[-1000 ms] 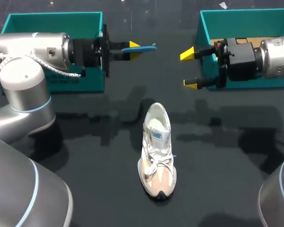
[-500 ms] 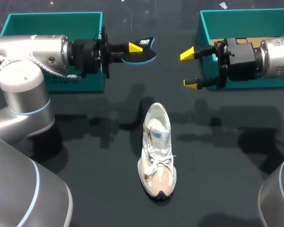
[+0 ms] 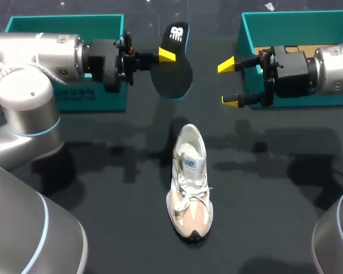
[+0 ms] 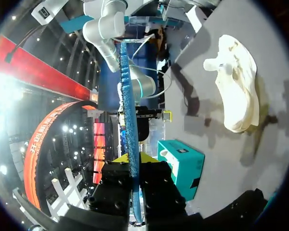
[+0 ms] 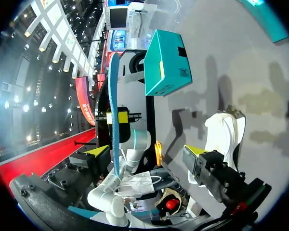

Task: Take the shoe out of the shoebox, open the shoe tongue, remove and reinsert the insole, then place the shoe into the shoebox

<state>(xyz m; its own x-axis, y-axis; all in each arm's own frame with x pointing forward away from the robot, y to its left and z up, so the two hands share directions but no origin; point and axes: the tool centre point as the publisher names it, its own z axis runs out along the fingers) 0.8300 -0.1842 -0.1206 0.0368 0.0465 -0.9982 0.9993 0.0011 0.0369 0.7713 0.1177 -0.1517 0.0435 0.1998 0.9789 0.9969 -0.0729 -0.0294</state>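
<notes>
Shoe (image 3: 190,182): pale, laced, upright on its sole on the dark tabletop (image 3: 274,200), toe toward the robot, heel opening toward the far side; out of any box, touched by neither pincer. Insole (image 3: 172,60): dark with a blue edge, out of the shoe, held in the air beyond the shoe's heel and slightly to the left-arm side, well apart from the shoe; edge-on between the fingers in the left wrist view (image 4: 129,110). Left pincer (image 3: 166,56): beyond the shoe on the left-arm side, pressed onto the insole from both faces near one long edge. Right pincer (image 3: 228,83): beyond the shoe on the right-arm side, spread wide, empty, level with the insole and facing it across a gap. Left teal box (image 3: 63,23): beyond and left of the shoe, behind the left arm. Right teal box (image 3: 297,20): beyond and right of the shoe, behind the right arm, a strip of tan inside; base or lid of the shoebox, cannot tell. Step in hand, by judgement: insole removed, reinsertion not yet begun. Next move, by judgement: bring the pincers together in the air and pass the insole from the left pincer to the right one.
</notes>
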